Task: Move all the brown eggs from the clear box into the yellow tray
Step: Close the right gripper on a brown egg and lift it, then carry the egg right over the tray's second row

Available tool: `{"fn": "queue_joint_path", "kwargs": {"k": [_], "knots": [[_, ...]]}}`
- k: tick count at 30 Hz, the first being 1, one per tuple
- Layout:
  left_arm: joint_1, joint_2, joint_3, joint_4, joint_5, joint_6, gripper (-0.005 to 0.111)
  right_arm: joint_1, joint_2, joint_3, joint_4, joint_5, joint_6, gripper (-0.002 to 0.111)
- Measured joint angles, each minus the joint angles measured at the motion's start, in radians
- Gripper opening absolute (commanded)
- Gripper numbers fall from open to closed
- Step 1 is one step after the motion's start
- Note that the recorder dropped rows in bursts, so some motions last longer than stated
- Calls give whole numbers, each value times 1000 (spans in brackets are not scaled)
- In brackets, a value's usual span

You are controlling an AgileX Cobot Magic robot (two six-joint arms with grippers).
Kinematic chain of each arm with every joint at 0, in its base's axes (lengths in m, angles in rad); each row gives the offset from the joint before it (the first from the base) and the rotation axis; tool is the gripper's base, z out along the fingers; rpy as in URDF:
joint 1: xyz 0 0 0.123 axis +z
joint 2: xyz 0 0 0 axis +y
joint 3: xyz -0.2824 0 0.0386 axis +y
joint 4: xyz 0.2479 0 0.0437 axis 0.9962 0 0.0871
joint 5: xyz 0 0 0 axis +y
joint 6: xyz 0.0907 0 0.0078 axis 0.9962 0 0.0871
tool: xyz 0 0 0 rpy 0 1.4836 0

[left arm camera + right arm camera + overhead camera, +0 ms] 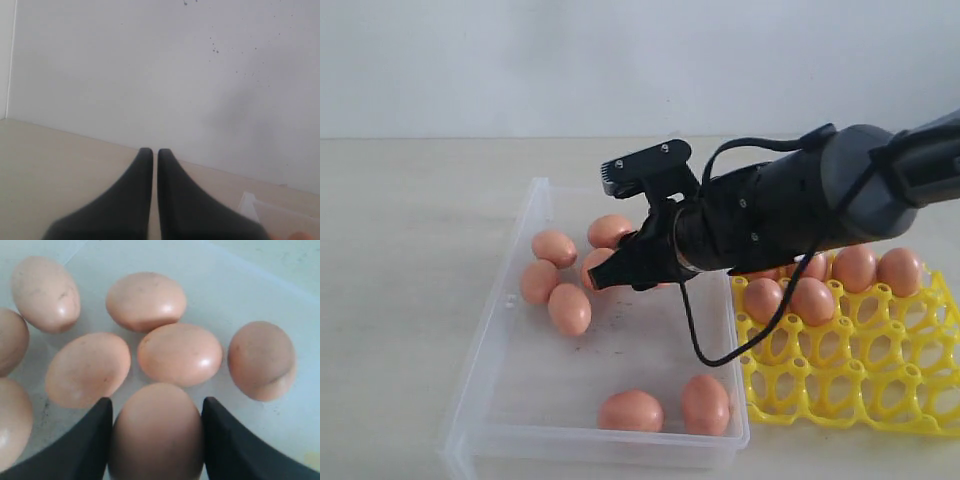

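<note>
The right fingers point(87, 440) stand fairly wide and hold one brown egg point(157, 432) between them, with one dark finger pressed on each side of it. Just ahead of the fingertips lies a second egg point(180, 354), so close to the held one that I cannot tell if the two touch. A little farther ahead, and out to both sides of the fingers, several more brown eggs point(88, 369) rest on the floor of the clear box point(510, 290). Behind the fingers and well apart from them, two eggs point(630, 411) lie side by side in the box. Farther back, under the arm, the yellow tray point(840, 390) stands just beside the box on the counter point(410, 230), with at least four eggs point(812, 300) sitting in its cups. The left fingers point(135, 200) are narrow, with only a thin slit between them. Ahead of them are the counter and a white wall point(150, 75), and a corner of the box shows off to one side.
</note>
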State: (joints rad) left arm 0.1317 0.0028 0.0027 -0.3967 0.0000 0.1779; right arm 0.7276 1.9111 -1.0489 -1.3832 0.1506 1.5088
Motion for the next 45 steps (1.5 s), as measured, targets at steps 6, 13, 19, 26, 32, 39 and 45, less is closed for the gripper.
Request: {"fn": "queue_joint_path", "kwargs": {"k": [6, 13, 19, 26, 32, 39, 45], "knots": [[0, 0, 0, 0, 0, 0, 4, 25, -95, 78, -319, 200, 432, 0], [0, 0, 0, 0, 0, 0, 4, 98, -120, 112, -349, 489, 360, 0], [0, 0, 0, 0, 0, 0, 4, 115, -120, 124, -353, 145, -266, 0], [0, 0, 0, 0, 0, 0, 4, 171, -104, 126, -358, 364, -674, 0], [0, 0, 0, 0, 0, 0, 4, 247, -24, 126, -358, 542, -881, 0], [0, 0, 0, 0, 0, 0, 4, 167, -38, 134, -358, 739, 316, 0], [0, 0, 0, 0, 0, 0, 4, 161, -51, 187, -356, 864, 570, 0]]}}
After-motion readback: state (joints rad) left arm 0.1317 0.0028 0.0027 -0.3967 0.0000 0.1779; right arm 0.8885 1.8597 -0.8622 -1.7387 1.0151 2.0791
